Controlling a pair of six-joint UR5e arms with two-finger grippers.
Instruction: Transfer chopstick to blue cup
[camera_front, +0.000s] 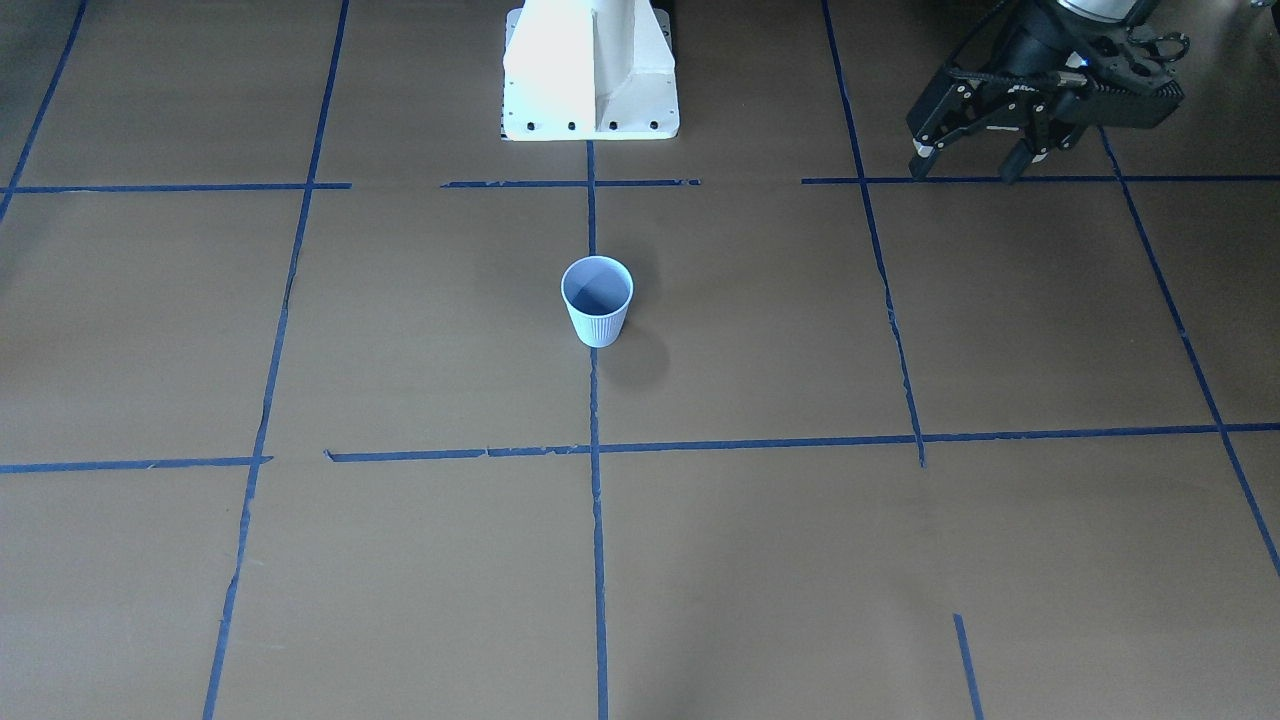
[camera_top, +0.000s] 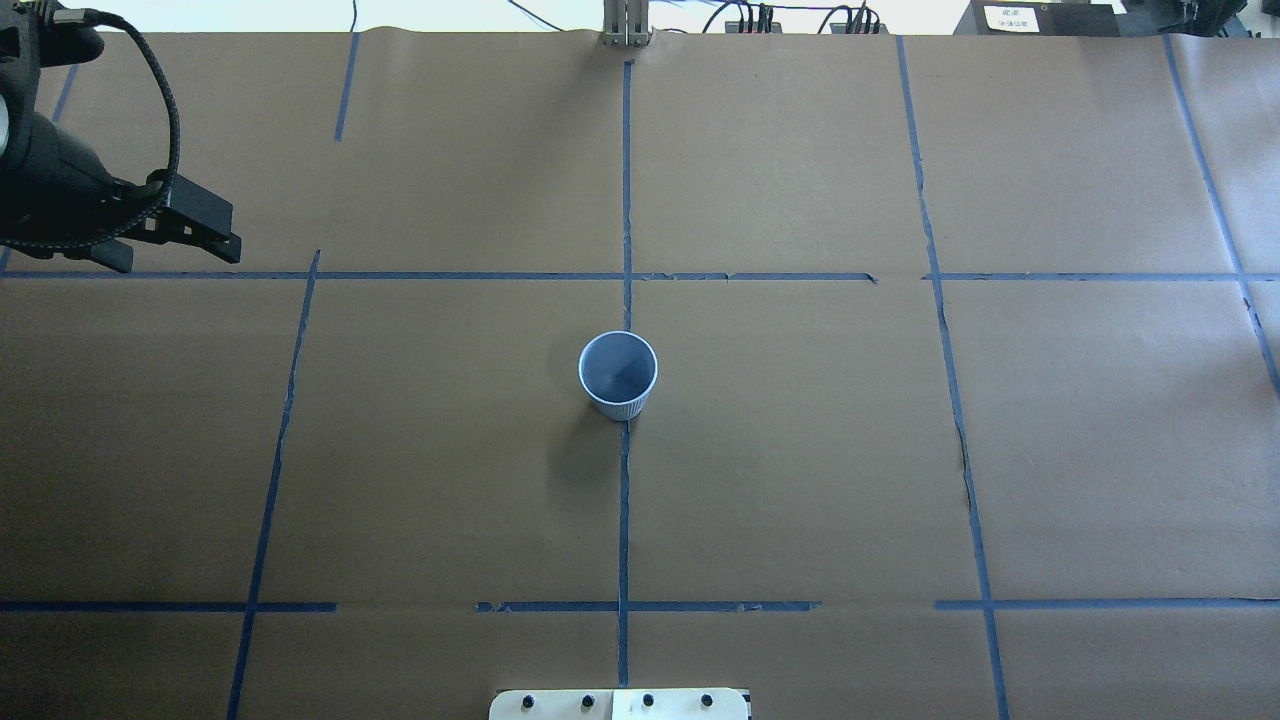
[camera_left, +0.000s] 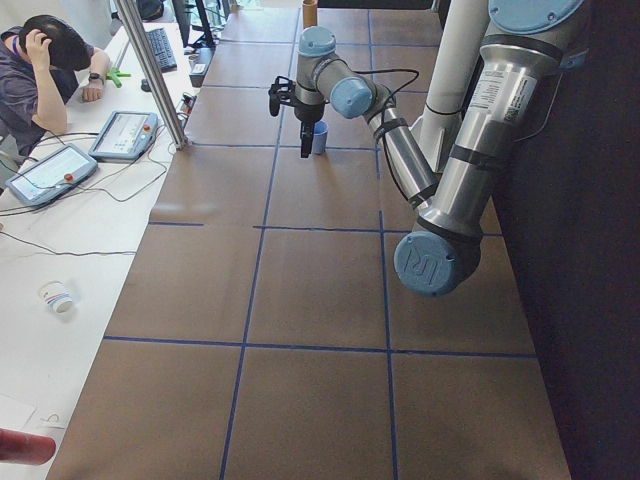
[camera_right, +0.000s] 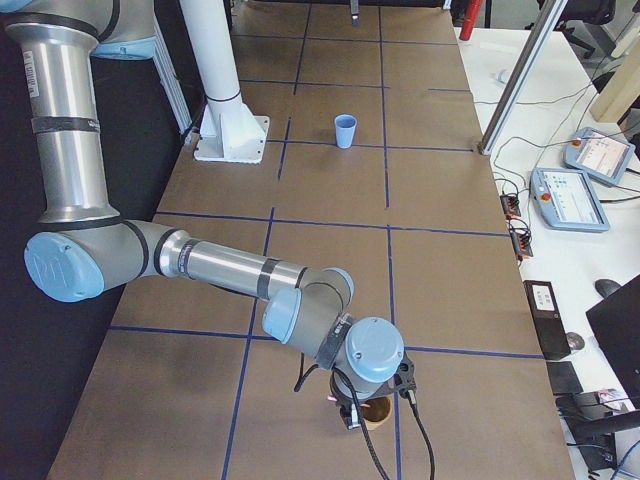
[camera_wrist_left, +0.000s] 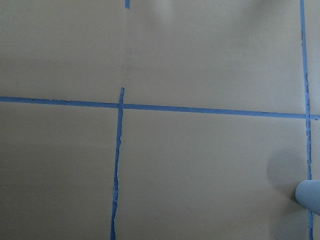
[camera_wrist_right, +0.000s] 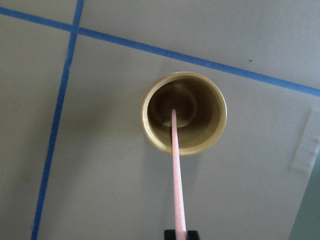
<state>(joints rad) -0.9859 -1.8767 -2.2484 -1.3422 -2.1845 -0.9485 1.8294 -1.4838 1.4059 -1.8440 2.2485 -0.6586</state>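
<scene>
The blue cup stands upright at the table's middle, seen also in the overhead view and the right side view. The pink chopstick stands nearly upright with its lower tip inside a tan cup. My right gripper is shut on the stick's upper end, directly above the tan cup, at the table's far right end. My left gripper is open and empty, raised well to the left of the blue cup. The cup's ribbed wall shows at the left wrist view's lower right corner.
Blue tape lines cross the brown paper table. The robot's white base stands behind the blue cup. An operator sits at a side desk with tablets. A pole rises at the table's far edge.
</scene>
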